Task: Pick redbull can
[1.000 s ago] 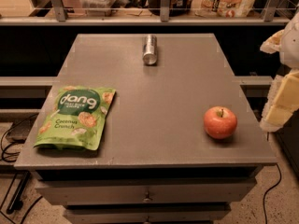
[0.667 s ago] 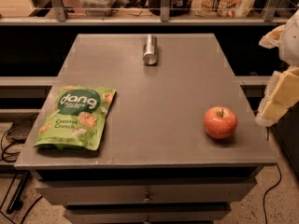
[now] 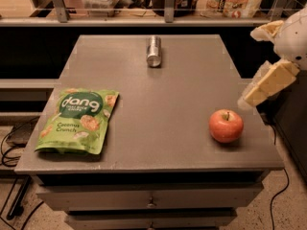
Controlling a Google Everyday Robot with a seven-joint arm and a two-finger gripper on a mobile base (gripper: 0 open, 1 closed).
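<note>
While the tabletop has stayed as it was over the last second, the gripper (image 3: 260, 88) has crept in from the right. Its pale tip, which hung lower and just off the table's right edge, now sits higher and further left, overlapping that edge above and to the right of the red apple (image 3: 226, 125). You should read that as the start of the reach and no more: the shift is small, and the arm remains well apart from the redbull can (image 3: 154, 51). That can stands upright at the far middle of the grey table (image 3: 168, 95), its silver side facing the camera, untouched and in the same spot as before. The green snack bag (image 3: 79, 120) at the near left and the apple at the near right have not budged either. You can tell from this angle that the gripper is wide open, since both cream-coloured fingers of it show at the right of the view. It seems to be carrying nothing, as every item on the table rests free. For the task, this means the pick is barely begun: the gripper has yet to cross most of the table, going leftward and toward the back. Expect the apple to sit close under the early part of that path, and mind that a can standing upright may tip if nudged before it is gripped.
</note>
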